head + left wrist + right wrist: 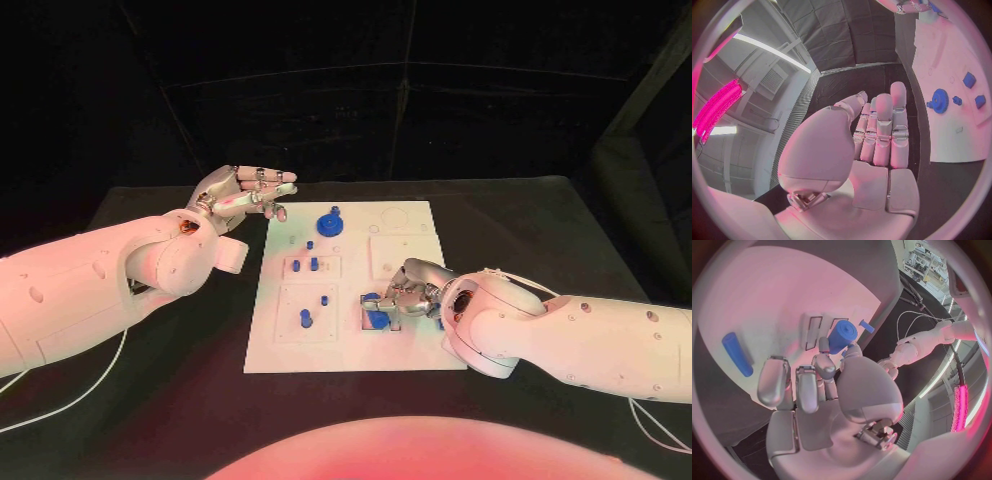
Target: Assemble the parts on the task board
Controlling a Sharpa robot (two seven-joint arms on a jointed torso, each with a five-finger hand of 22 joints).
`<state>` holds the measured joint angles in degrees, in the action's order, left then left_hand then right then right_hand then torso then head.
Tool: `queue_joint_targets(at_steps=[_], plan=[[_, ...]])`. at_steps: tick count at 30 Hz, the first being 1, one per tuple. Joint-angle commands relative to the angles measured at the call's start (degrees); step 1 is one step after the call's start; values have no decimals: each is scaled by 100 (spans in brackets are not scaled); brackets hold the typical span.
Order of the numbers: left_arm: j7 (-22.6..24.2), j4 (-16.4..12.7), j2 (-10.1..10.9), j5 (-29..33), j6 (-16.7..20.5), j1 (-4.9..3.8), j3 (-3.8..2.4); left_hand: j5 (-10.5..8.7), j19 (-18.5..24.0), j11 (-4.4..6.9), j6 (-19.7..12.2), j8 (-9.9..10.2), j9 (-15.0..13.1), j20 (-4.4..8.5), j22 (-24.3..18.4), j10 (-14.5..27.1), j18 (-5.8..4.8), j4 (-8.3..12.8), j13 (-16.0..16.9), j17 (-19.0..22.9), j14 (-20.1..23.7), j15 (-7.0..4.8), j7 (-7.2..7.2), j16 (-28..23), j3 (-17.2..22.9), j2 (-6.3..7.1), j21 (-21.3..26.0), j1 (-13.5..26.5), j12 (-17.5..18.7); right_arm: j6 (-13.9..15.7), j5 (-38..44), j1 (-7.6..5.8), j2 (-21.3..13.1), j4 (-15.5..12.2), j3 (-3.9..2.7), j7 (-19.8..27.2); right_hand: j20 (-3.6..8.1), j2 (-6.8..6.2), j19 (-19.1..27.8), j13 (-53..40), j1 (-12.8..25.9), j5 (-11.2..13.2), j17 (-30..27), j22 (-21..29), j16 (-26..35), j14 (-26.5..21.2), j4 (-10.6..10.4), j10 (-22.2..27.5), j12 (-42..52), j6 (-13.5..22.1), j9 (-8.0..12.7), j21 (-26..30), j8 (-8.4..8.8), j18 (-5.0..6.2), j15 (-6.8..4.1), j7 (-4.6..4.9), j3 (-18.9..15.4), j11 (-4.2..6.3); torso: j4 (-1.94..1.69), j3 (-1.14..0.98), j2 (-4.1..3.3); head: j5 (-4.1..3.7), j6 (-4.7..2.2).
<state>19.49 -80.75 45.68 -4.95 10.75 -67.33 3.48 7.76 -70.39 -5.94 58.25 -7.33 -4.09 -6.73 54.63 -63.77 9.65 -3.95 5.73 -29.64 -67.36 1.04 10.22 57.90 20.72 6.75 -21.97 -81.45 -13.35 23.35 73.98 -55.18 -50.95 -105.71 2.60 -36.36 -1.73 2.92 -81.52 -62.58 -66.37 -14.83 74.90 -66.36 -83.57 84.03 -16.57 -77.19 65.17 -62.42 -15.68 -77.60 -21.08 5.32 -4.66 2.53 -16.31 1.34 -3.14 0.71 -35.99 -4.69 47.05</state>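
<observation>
Head view shows the white board (pixel 408 345) mid-table, with the right hand (pixel 414 293) low over its right side, fingers and thumb closed around a blue cylinder (pixel 842 336). Small blue pegs (pixel 304 264) stand along the board's left half, a blue gear (pixel 332 222) near its far edge. Beside the far-left corner, the left hand (pixel 242 195) hovers, fingers straight, holding nothing.
</observation>
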Motion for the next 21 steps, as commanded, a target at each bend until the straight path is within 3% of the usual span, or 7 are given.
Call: queue_joint_targets(at_steps=[1, 3, 5, 7, 13, 18, 21], plan=[[24, -2, -9, 17, -70, -7, -4, 15, 20, -7, -40, -35, 6, -3, -9, 48, 74, -2, 9, 7, 33, 14, 3, -14, -18, -17, 25, 55, -22, 147, 239, -7, 10, 5, -3, -100, 36, -67, -12, -13, 279, 592, 324, -4, -15, 375, -17, -30, -57, 7, -31, 1, 19, -76, -28, 47, -114, -15, -1, 0, 4, -8, -2], [23, -2, -8, 17, -71, -7, -3, 15, 20, -7, -40, -35, 6, -3, -9, 48, 74, -2, 9, 7, 33, 14, 3, -14, -18, -17, 25, 55, -22, 157, 263, -7, 10, 9, -3, -106, 34, -124, -11, -3, 380, 770, 312, -1, -6, 372, -23, -19, -87, 17, -47, 5, 21, -75, -26, 49, -121, -18, -3, 0, 3, -10, -2], [21, -1, -8, 17, -71, -7, -3, 15, 20, -7, -40, -35, 6, -3, -9, 48, 74, -2, 9, 7, 33, 14, 3, -14, -18, -17, 25, 55, -22, 188, 288, -7, 10, 15, -3, -108, 31, -259, 0, 71, 572, 987, 263, 17, 27, 360, -30, 37, -200, 54, -72, 21, 35, -70, -14, 63, -45, -28, -4, 0, 3, -11, -2], [19, -2, -8, 17, -73, -7, -2, 15, 20, -7, -40, -35, 6, -3, -9, 48, 74, -2, 9, 7, 33, 14, 3, -14, -18, -17, 25, 55, -22, 247, 326, -7, 7, 19, -3, -92, 17, -390, 23, 190, 703, 1030, 184, 58, 81, 340, -31, 127, -361, 120, -88, 51, 66, -65, -2, 85, 116, -51, -4, 2, 6, -8, -6], [16, -4, -8, 17, -85, -7, 0, 16, 20, -9, -48, -35, 7, -4, -13, 58, 74, -5, 8, 10, 35, 15, 6, -13, -21, -18, 29, 59, -24, 322, 402, -7, -27, -27, -3, 72, -2, -556, 37, 227, 632, 848, 147, 80, 120, 332, -19, 175, -466, 181, -126, 74, 95, -59, 16, 110, 413, -70, -1, -1, 2, -8, -10], [14, -5, -6, 17, -87, -7, 2, 16, 20, -9, -49, -35, 8, -4, -14, 59, 74, -5, 8, 11, 36, 16, 6, -13, -21, -18, 29, 60, -25, 263, 420, -7, -93, -98, -3, 367, 2, -558, 13, 127, 144, 523, 202, 26, 98, 349, 31, 124, -424, 173, -178, 48, 89, -69, 11, 100, 538, -61, 0, 0, 2, -8, -13], [12, -7, -3, 17, -91, -7, 3, 16, 20, -9, -49, -35, 8, -4, -14, 59, 74, -5, 8, 11, 36, 16, 6, -13, -21, -18, 29, 60, -25, 93, 405, -7, -151, -162, -3, 602, 10, -573, -12, 23, -257, 438, 261, -40, 67, 363, 196, 71, -350, 158, -208, 13, 80, -80, 1, 93, 573, -53, -8, 0, 2, -20, -1]])
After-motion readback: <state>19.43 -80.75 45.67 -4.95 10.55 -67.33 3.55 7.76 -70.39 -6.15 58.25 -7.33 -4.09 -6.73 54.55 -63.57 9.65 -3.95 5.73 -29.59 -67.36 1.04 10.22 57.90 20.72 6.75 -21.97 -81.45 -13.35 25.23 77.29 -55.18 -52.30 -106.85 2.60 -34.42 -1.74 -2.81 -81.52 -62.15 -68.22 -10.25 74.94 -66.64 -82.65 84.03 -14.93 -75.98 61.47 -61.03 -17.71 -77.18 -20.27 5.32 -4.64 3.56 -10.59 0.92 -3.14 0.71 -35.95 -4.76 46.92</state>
